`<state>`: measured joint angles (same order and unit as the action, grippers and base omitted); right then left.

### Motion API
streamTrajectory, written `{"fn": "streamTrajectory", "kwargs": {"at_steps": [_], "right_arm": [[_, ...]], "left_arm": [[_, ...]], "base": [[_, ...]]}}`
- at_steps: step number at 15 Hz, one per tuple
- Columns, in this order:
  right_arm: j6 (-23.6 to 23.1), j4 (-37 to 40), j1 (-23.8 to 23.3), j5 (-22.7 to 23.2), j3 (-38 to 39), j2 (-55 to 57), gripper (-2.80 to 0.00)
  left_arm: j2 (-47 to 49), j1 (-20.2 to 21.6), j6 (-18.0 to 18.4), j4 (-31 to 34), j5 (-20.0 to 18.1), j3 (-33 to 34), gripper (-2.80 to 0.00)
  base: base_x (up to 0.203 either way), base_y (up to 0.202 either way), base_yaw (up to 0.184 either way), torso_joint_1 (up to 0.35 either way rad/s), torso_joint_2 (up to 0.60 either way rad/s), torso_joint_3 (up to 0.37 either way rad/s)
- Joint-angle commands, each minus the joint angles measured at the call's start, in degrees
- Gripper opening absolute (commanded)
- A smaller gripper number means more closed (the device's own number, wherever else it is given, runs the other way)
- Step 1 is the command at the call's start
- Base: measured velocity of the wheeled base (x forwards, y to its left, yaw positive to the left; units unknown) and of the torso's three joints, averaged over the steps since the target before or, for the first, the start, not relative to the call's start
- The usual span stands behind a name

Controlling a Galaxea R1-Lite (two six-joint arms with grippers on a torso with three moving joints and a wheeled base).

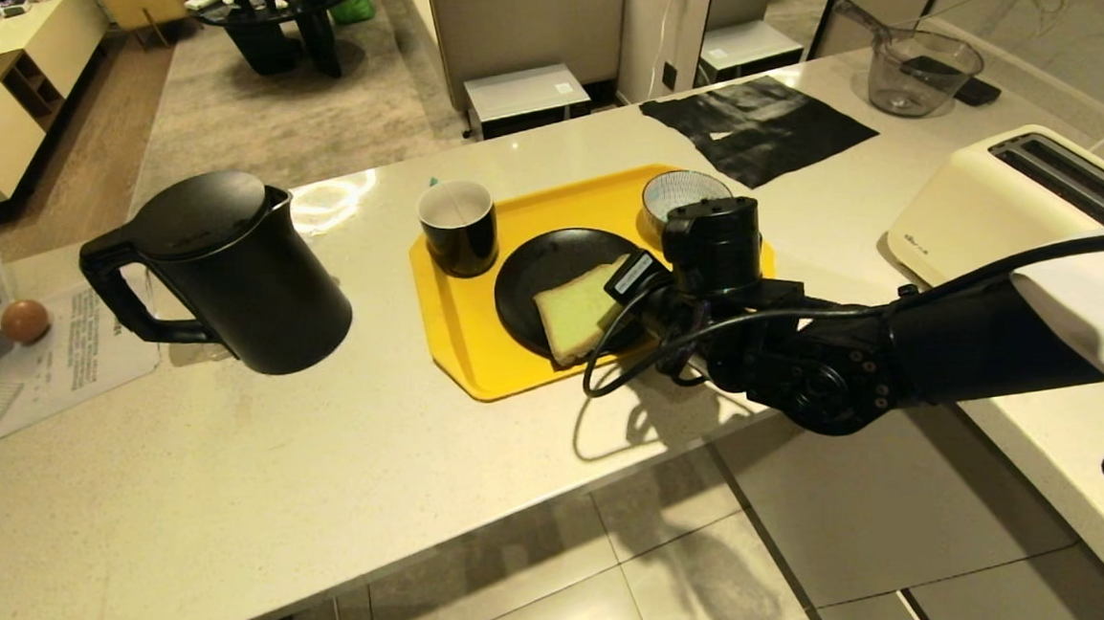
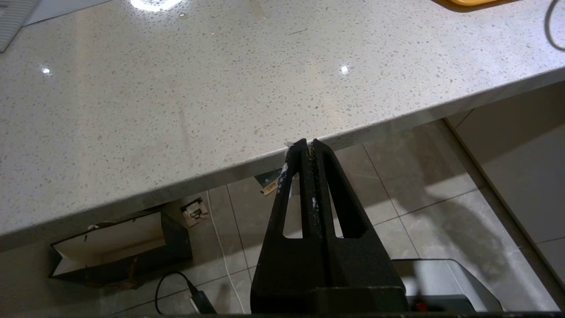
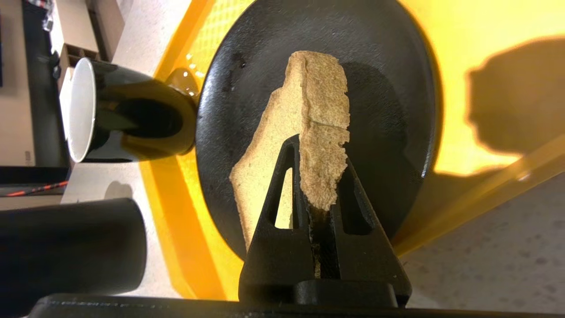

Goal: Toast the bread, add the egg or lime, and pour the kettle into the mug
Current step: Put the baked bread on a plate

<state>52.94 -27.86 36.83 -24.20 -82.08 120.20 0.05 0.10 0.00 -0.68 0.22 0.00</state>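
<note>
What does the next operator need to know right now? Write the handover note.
Right gripper: jaws shut on the bread, one edge pinched over the black plate on the yellow tray.
Left gripper: jaws shut, empty, parked by the counter edge.
Kettle stands on the counter left of the tray; mug on the tray's far left corner; egg on papers at far left; toaster to the right.
Done: bread gripped.
Left: let it go on the plate, add the egg, pour the kettle into the mug.
</note>
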Motion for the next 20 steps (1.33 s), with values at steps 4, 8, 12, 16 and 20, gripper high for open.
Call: {"fn": "streamTrajectory", "kwargs": {"at_steps": [4,8,12,16,20], "right_arm": [[-0.6,1.8,-1.4,-0.3,-0.4,0.0,-2.8],[-0.7,3.0,-1.4,-0.2,-0.5,-0.8,0.0],[-0.8,3.0,-1.4,-0.3,-0.2,-2.0,0.0],[-1.4,3.1,-1.4,-0.5,2.0,-3.4,0.0],[-2.4,3.1,-1.4,-0.9,4.6,-5.8,0.0]], "left_arm": [[0.0,0.0,0.0,0.0,0.0,0.0,-2.8],[0.0,0.0,0.0,0.0,0.0,0.0,-2.8],[0.0,0.0,0.0,0.0,0.0,0.0,-2.8],[0.0,0.0,0.0,0.0,0.0,0.0,-2.8],[0.0,0.0,0.0,0.0,0.0,0.0,-2.8]], "base": [[0.0,0.0,0.0,0.0,0.0,0.0],[0.0,0.0,0.0,0.0,0.0,0.0],[0.0,0.0,0.0,0.0,0.0,0.0],[0.0,0.0,0.0,0.0,0.0,0.0],[0.0,0.0,0.0,0.0,0.0,0.0]]}}
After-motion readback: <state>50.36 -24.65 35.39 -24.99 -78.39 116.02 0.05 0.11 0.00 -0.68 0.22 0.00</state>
